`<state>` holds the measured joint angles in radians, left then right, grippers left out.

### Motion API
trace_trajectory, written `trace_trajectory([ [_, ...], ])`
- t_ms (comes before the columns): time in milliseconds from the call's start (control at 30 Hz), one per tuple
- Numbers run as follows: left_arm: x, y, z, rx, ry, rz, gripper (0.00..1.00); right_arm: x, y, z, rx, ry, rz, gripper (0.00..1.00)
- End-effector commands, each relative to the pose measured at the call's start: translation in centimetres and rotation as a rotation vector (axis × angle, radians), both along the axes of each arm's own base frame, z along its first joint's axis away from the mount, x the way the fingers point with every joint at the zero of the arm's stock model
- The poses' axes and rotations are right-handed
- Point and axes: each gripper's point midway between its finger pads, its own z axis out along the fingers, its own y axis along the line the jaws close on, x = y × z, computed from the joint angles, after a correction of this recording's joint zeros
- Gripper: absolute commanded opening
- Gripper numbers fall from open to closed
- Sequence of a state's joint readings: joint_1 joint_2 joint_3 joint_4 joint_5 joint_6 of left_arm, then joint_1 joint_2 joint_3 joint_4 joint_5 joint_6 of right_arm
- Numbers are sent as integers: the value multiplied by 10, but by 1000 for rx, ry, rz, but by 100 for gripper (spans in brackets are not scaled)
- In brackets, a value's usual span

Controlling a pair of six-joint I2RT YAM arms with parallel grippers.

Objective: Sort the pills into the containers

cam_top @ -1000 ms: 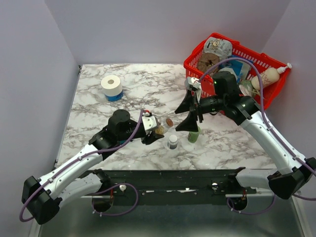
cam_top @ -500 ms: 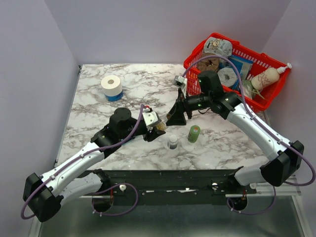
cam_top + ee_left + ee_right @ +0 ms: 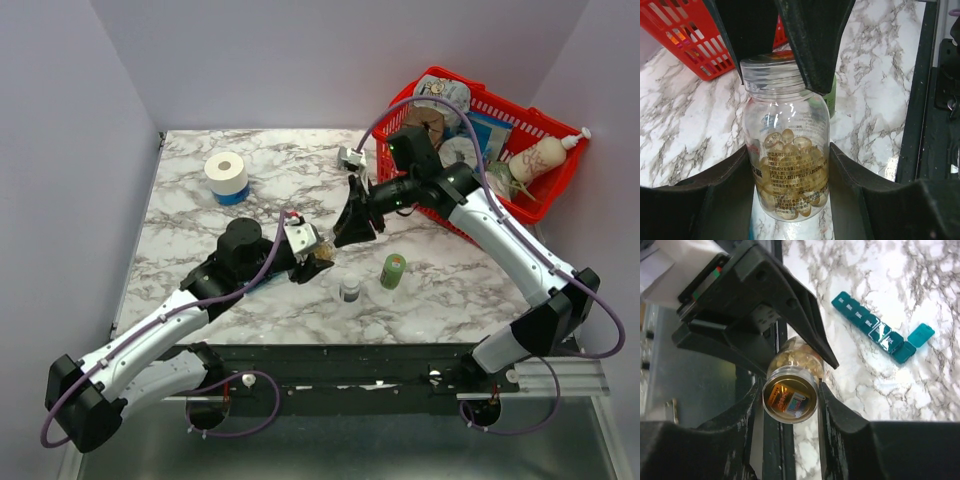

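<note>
My left gripper [image 3: 790,200] is shut on a small clear bottle [image 3: 787,150] and holds it above the table. Yellowish-brown pills [image 3: 790,170] fill its lower half. In the top view the bottle [image 3: 322,258] sits between the two arms at mid-table. My right gripper [image 3: 790,405] meets it end-on, and its fingers press both sides of the clear cap [image 3: 790,396]. The containers [image 3: 872,332] form a teal-blue organiser strip lying on the marble beyond, with a loose teal lid [image 3: 921,334] beside its end.
A green bottle [image 3: 393,271] and a small bottle with a white cap [image 3: 350,289] stand just right of the held bottle. The red wire basket [image 3: 560,190], full of items, is at the back right. A white roll [image 3: 226,174] stands at the back left.
My right arm swung left from above the green bottle to the clear bottle's cap, and its jaws narrowed onto it. The left arm kept holding the bottle in place.
</note>
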<state>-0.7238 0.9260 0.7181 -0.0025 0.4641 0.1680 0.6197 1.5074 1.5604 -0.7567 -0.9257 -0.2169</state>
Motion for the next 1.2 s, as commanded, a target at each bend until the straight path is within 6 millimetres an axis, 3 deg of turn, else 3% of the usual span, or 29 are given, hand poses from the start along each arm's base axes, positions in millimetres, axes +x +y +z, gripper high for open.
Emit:
trace_trajectory([
  [0, -23, 2, -5, 31, -20, -107, 0, -25, 2, 25, 133, -337, 369, 9],
  [133, -33, 9, -11, 43, -28, -122, 0, -23, -4, 14, 146, -587, 508, 9],
  [233, -39, 14, -16, 55, -32, -128, 0, -14, -2, 16, 140, -693, 548, 10],
  [300, -43, 18, -19, 58, -35, -131, 0, -10, -2, 28, 139, -732, 545, 11],
  [500, -47, 21, -21, 47, -55, -136, 0, -19, -8, 26, 148, -729, 550, 13],
  [600, -45, 19, -19, 31, -58, -136, 0, -20, -5, 19, 164, -684, 478, 25],
  [633, -45, 18, -18, 24, -58, -136, 0, -17, -1, 11, 173, -681, 466, 34],
  [800, -40, 16, -18, 20, -57, -126, 0, -18, 0, 21, 154, -555, 387, 30],
  [900, -36, 23, -27, 66, -55, -91, 0, 1, -7, 28, 80, -494, 211, 27],
  [967, -26, 32, -35, 101, -69, -20, 0, 49, -18, 17, -46, -510, -41, 27],
  [1000, -24, 36, -37, 114, -76, -1, 0, 63, -27, -6, -117, -428, -157, 27],
  [1033, -16, 42, -41, 134, -85, 49, 0, 96, -43, -19, -210, -457, -329, 29],
  [1067, -13, 46, -44, 140, -88, 68, 0, 115, -58, -36, -270, -416, -437, 29],
  [1100, -10, 49, -47, 152, -94, 83, 0, 125, -68, -53, -314, -357, -507, 30],
  [1133, -5, 52, -47, 157, -99, 103, 0, 136, -76, -83, -396, -302, -536, 31],
  [1167, -1, 54, -50, 171, -100, 119, 0, 144, -85, -96, -433, -268, -566, 32],
])
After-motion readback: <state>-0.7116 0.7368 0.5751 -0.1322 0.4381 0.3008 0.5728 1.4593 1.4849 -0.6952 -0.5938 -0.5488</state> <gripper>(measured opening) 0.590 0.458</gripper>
